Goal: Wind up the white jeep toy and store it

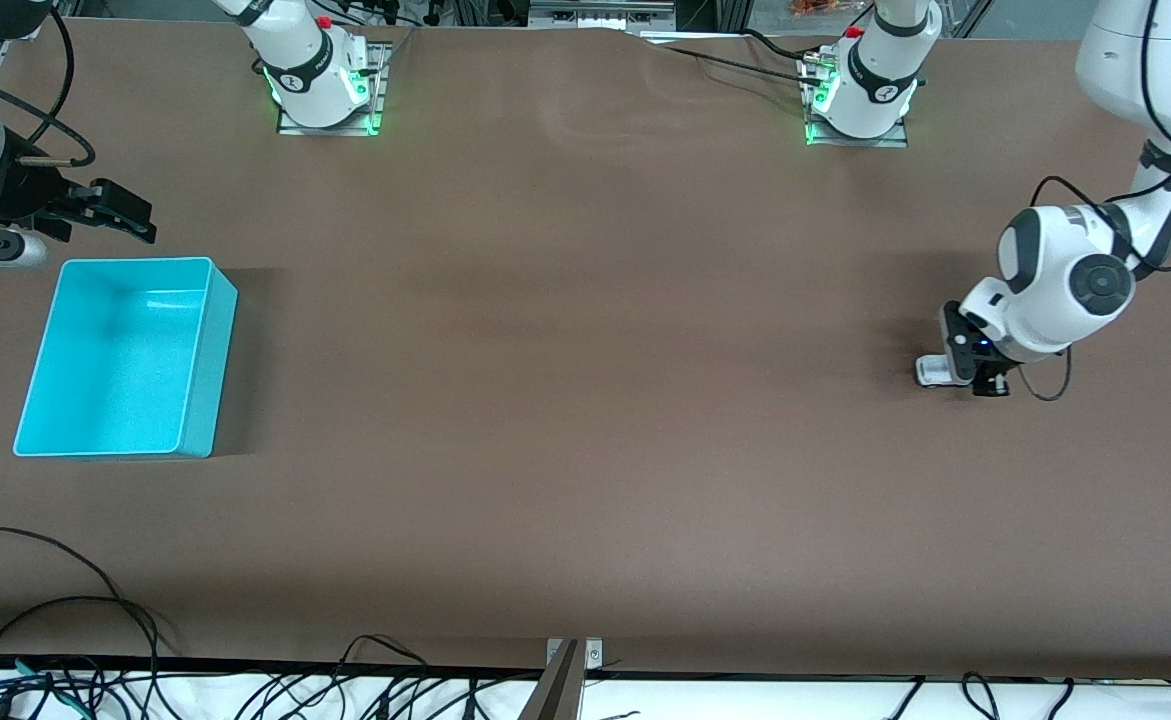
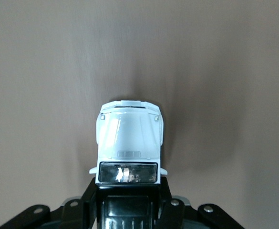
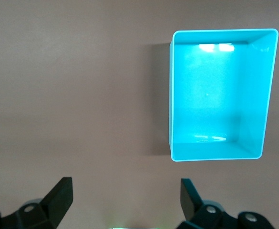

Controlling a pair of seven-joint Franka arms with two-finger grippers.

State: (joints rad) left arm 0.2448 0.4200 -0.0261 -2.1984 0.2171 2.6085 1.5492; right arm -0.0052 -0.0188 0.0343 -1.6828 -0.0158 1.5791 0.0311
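The white jeep toy [image 2: 128, 136] shows in the left wrist view, its white hood and windshield sticking out from my left gripper [image 2: 128, 198], which is shut on its black roof and sides. That gripper [image 1: 990, 384] is low over the table near the left arm's end; the hand partly hides the toy in the front view. I cannot tell if the wheels touch the table. My right gripper [image 1: 117, 214] hangs open and empty over the table beside the cyan bin [image 1: 207, 380], just past the bin's edge nearest the robots. From the right wrist, the bin [image 3: 220, 32] is empty beyond the right gripper [image 3: 125, 191].
Both arm bases [image 1: 325, 90] stand along the table's edge farthest from the front camera. Loose black cables [image 1: 95, 600] lie at the edge nearest that camera. Brown tabletop [image 1: 585, 400] stretches between the bin and the left gripper.
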